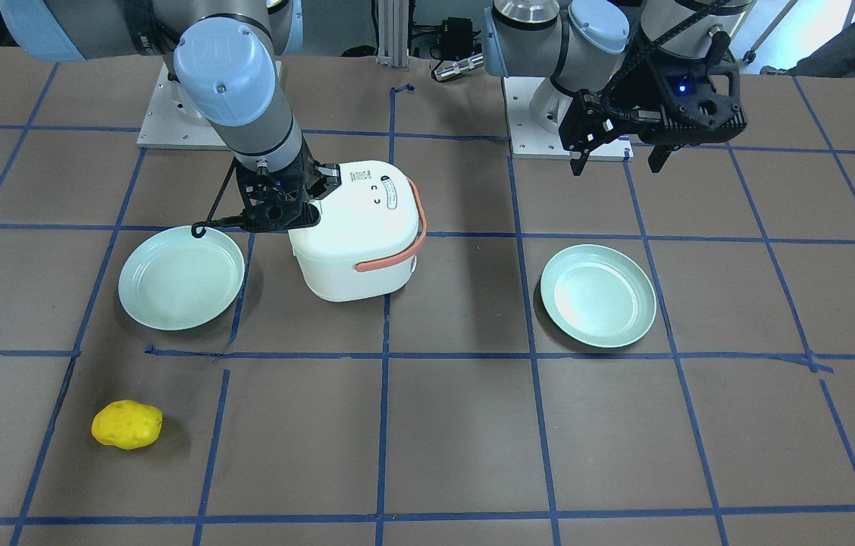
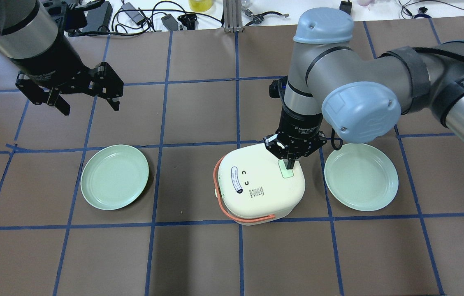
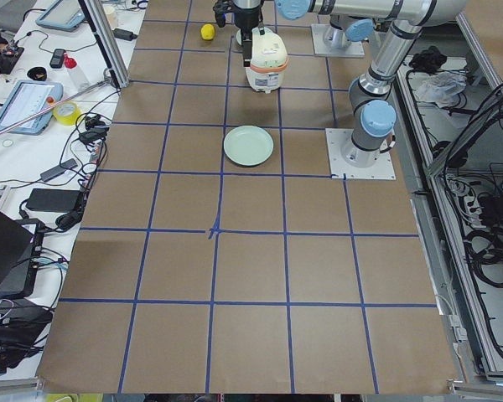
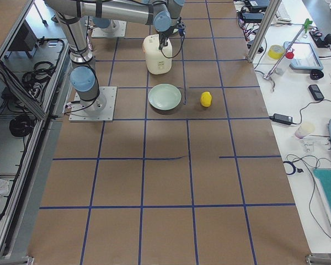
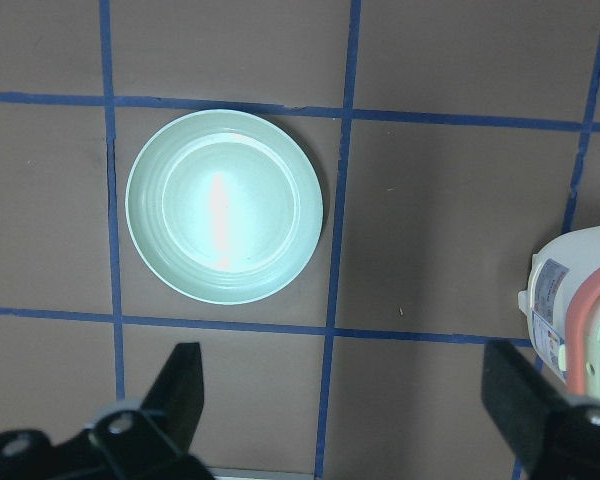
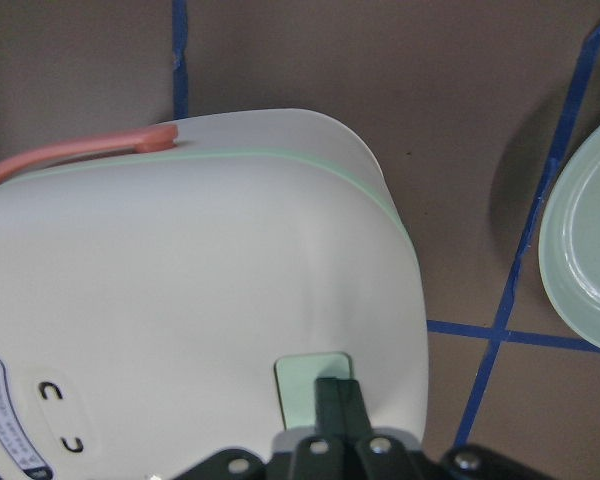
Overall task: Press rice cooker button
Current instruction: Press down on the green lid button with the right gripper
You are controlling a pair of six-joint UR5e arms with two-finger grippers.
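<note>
The white rice cooker [image 2: 258,187] with a salmon handle [image 2: 220,193] stands mid-table; it also shows in the front view [image 1: 355,231]. Its pale green button [image 2: 286,172] sits on the lid's right edge, also seen in the right wrist view [image 6: 305,385]. My right gripper [image 2: 290,164] is shut, its fingertips [image 6: 337,400] set down on the button. In the front view the right gripper [image 1: 299,201] is against the cooker's lid. My left gripper [image 2: 88,105] is open and empty, held high over the table's left rear; it shows in the front view [image 1: 617,161] too.
Two pale green plates lie on the table: one to the cooker's left [image 2: 114,176] under the left gripper's side, one to its right [image 2: 361,176] beside the right arm. A yellow lemon-like object [image 1: 126,425] lies far forward on the right arm's side.
</note>
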